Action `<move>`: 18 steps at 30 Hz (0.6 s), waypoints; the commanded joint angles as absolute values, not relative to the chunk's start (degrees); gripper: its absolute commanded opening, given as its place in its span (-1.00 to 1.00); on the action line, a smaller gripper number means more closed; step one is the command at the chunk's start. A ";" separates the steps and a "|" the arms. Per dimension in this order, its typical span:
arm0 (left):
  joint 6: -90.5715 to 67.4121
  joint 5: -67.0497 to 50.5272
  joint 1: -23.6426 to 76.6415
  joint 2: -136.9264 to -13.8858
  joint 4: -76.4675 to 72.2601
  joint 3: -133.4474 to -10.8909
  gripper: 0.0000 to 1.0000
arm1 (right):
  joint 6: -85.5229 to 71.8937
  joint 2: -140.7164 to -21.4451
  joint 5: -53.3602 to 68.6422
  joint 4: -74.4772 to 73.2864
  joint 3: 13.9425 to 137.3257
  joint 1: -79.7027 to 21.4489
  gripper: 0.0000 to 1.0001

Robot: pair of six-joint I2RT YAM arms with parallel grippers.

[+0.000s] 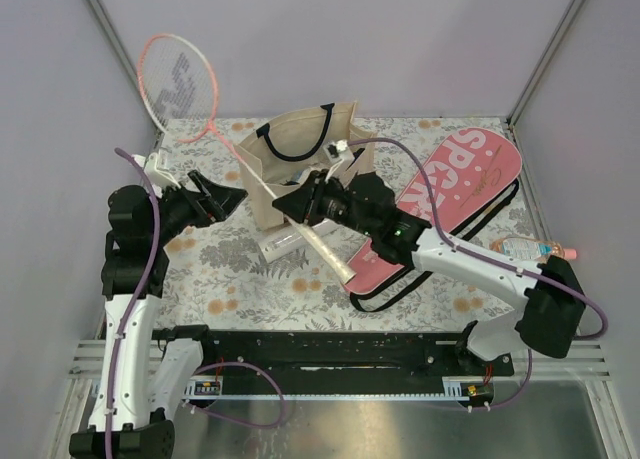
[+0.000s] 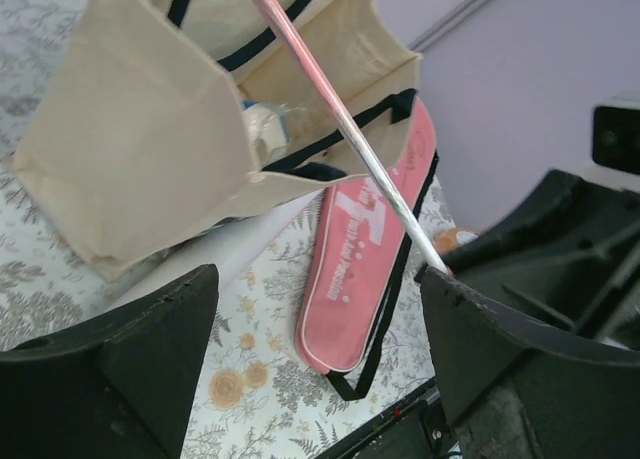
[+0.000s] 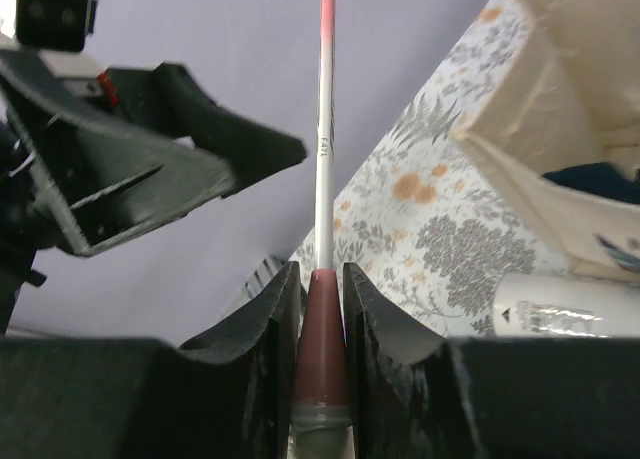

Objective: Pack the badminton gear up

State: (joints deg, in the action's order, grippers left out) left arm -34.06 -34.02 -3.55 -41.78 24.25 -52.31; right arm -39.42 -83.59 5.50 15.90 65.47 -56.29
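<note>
Right tool (image 3: pixel 322 279) is closed on the racket (image 1: pixel 328 251), its two fingers clamping the dark red cone where the shaft meets the white handle. Left tool (image 2: pixel 318 299) stands wide open and holds nothing. In the left wrist view the shaft runs down past its right-hand finger, and we cannot tell whether the two touch.

We judge the step in hand to be carrying this racket to where it will be stowed, with the right tool alone bearing it for now. The next move calls for the left tool to close on the shaft just before the right one opens, and for a slow swing, since the head sits far from the grip. We cannot tell whether the racket is meant for the tote bag (image 2: pixel 130 149) or the cover (image 1: pixel 470 174).

In the top view the racket lies on a diagonal. Its pink-framed head is at upper left, beyond the desk (image 1: pixel 230 279) edge, its thin shaft crosses in front of the bag, and its handle ends near the centre. The shaft fades from pink to silver-white.

The cover lies flat at right. The tube (image 3: pixel 560 307) rests on the desk beside the bag.
</note>
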 commanded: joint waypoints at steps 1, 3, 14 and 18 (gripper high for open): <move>-34.01 -38.05 -0.97 -42.01 18.99 -57.04 0.70 | -42.62 -77.88 4.66 21.00 62.94 -52.39 -1.00; -33.58 -38.15 1.30 -42.45 18.81 -58.09 0.70 | -44.72 -75.77 5.18 22.14 61.36 -50.90 -1.00; -29.45 -32.71 17.21 -47.72 19.69 -60.90 0.65 | -54.05 -61.45 3.17 28.21 50.37 -43.69 -1.00; -27.34 -29.72 23.19 -50.44 20.74 -63.45 0.65 | -53.79 -54.51 0.27 26.99 46.07 -40.62 -1.00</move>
State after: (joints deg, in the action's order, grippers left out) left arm -30.52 -33.45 18.83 -49.10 22.50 -58.52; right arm -52.07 -61.17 4.29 20.75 48.07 -43.33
